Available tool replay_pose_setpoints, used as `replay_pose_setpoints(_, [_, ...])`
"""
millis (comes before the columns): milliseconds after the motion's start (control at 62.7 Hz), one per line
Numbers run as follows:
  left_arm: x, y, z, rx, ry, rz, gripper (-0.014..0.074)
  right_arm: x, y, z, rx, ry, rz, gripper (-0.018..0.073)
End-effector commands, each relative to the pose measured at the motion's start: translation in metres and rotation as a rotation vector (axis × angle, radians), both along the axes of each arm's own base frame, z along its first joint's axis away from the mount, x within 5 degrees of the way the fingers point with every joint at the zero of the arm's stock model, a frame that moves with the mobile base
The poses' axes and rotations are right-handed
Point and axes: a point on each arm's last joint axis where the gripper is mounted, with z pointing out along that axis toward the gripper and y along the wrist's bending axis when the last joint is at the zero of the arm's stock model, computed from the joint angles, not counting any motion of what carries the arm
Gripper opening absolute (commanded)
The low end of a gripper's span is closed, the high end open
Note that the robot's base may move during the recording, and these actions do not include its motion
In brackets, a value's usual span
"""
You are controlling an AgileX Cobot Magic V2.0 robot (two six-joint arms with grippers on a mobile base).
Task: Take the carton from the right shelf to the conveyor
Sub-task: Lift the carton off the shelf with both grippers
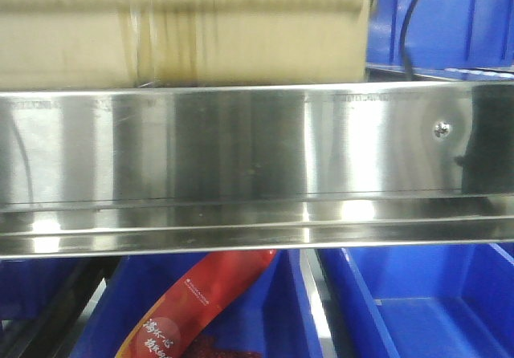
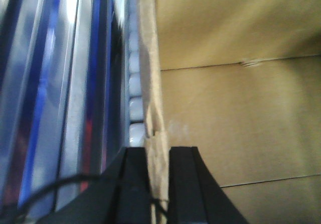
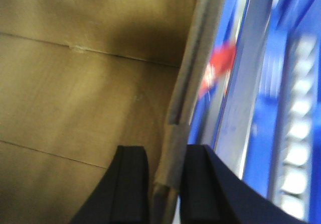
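In the front view the carton (image 1: 185, 29) sits at about 11 o'clock, blurred, its bottom edge resting on the shelf (image 1: 241, 141). The shelf's mirror-like front lip runs across the whole middle of the picture. A screw head (image 1: 441, 130) shows on the lip toward 3 o'clock. Below the shelf, blue bins (image 1: 426, 310) fill the 5 and 7 o'clock corners. A red packet (image 1: 201, 306) with white lettering lies in the one at 7 o'clock. Another blue bin stands behind the carton at 1 o'clock, with a black cable (image 1: 404, 29) hanging in front of it.

Neither arm appears there - only the wrist cameras show them. The left gripper (image 2: 158, 184) enters from 6 o'clock, its black fingers (image 2: 134, 184) closed narrow on the carton's upright side wall, one finger outside and one inside. The box's brown interior spreads toward 3 o'clock, and the steel of the shelf blurs toward 9 o'clock.

The right gripper (image 3: 165, 184) mirrors this - it is clamped from 6 o'clock on the opposite wall, with the interior toward 9 o'clock. Blue plastic and the red packet lie outside, toward 2 o'clock.
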Motion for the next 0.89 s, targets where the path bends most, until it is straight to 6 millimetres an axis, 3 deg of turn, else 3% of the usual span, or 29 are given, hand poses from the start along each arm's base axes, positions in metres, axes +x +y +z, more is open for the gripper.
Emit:
replay_pose_setpoints(0, [-0.033, 0.002, 0.034, -0.015, -0.116, -0.005, -0.0008, -0.027, -0.016, 0.036, 0.036, -0.112, -0.008, -0.0069])
replay_pose_setpoints(159, [-0.075, -0.006, 0.054, -0.028, -0.185, -0.049, -0.0008, -0.064, -0.031, 0.061, 0.064, -0.166, 0.002, -0.0069])
replay_pose_setpoints(383, [-0.114, -0.02, 0.04, -0.067, -0.144, -0.101, -0.0008, -0.11, -0.056, 0.058, 0.032, -0.147, -0.01, -0.0069])
replay_pose_setpoints(669, [-0.126, -0.028, 0.019, -0.074, -0.078, -0.142, -0.0008, -0.154, -0.078, 0.034, 0.003, -0.086, -0.007, -0.0069])
replay_pose_setpoints(877, [-0.126, -0.028, 0.019, -0.078, -0.077, -0.144, -0.0008, -0.165, -0.084, 0.022, -0.011, -0.059, -0.007, -0.0069])
